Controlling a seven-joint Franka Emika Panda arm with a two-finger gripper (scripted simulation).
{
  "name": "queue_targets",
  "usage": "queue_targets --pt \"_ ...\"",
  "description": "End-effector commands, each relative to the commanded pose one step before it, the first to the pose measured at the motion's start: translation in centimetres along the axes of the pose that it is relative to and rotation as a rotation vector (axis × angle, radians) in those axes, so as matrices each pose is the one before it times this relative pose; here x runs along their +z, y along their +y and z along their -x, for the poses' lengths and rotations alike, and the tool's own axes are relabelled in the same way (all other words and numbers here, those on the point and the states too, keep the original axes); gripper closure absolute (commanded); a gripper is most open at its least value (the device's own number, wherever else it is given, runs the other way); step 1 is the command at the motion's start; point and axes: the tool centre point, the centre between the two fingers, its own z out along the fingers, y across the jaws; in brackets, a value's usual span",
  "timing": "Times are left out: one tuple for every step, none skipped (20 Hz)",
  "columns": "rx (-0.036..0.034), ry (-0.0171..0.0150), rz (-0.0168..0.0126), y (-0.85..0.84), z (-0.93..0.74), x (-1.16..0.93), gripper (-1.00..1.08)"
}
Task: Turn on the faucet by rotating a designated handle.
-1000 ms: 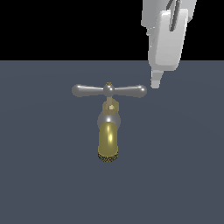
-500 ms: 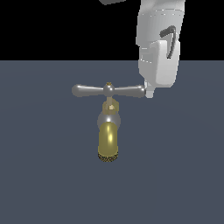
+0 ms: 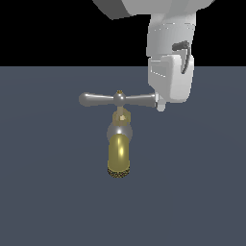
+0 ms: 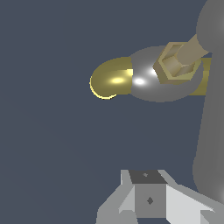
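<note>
1. At the handle's end on the exterior view's right, I see the claw (image 3: 161,104) hanging from above, its white body upright and its tip level with the crossbar.
2. From that camera the tip overlaps the arm's end, so the bulb there is hidden; I cannot tell whether it touches.
3. I cannot tell if the claw is spread or pressed together: only one fingertip shows outside, and the wrist view shows just the grey base of the fingers (image 4: 146,199).
4. Moving outward, the handle (image 3: 103,99) lies level, its other arm ending in a rounded bulb on the exterior view's left, with a ball hub and brass tip at the middle.
5. Below the hub, the faucet (image 3: 118,153) runs through a brass nut and a silver collar into a gold spout with a dark speckled tip.
6. On the wrist view I see the spout, collar and nut close up, and a grey arm of the handle beside them.
7. Everything sits over a flat slate-blue floor (image 3: 43,192).
</note>
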Motion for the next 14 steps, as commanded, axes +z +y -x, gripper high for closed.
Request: queue_targets --pt "-0.00534 0.00075 0.00021 0.082 -0.034 0.08 1.08" --pt "0.0 0.0 0.0 0.0 0.001 -0.002 1.08" --pt "0.0 0.0 0.0 0.0 0.0 0.0 1.08" --pt "0.0 0.0 0.0 0.0 0.0 0.0 1.08" --pt "0.0 0.0 0.0 0.0 0.0 0.0 1.08" --pt "0.0 0.0 0.0 -0.007 -0.015 -0.007 1.08" --pt "0.0 0.0 0.0 0.267 0.026 0.001 1.08" --pt "0.0 0.0 0.0 0.267 0.026 0.001 1.08" --pt "0.0 0.0 0.0 0.267 0.026 0.001 1.08" --pt "0.0 0.0 0.0 0.267 0.026 0.001 1.08" --pt "0.0 0.0 0.0 0.268 0.026 0.001 1.08" --pt "0.0 0.0 0.0 0.268 0.026 0.001 1.08" --pt "0.0 0.0 0.0 0.268 0.026 0.001 1.08" --pt "0.0 0.0 0.0 0.269 0.026 0.001 1.08"
